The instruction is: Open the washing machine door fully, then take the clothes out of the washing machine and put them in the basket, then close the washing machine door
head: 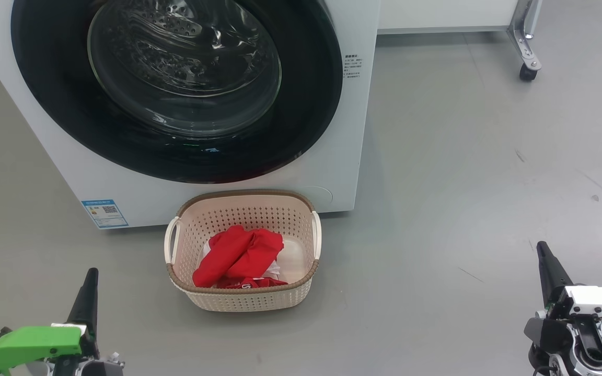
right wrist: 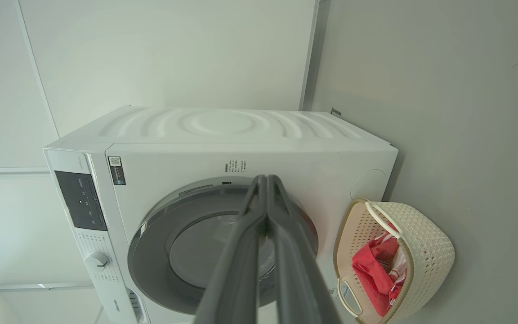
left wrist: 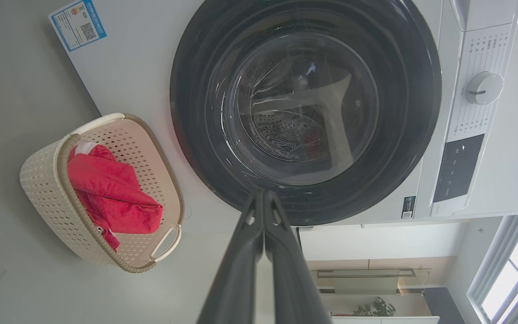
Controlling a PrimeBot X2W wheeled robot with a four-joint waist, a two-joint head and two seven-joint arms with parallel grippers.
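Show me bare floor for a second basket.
Free: grey floor right of the cream perforated basket, between white washing machine and right gripper; also its left, before the left gripper. Crowded: basket interior, red fabric clothes.

Red clothes (right wrist: 371,274) in basket (right wrist: 430,252)

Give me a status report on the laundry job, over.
Shut and empty: left hand, right hand. Closed washing machine door; red clothes in the basket. Basket on floor against the machine, below the door.
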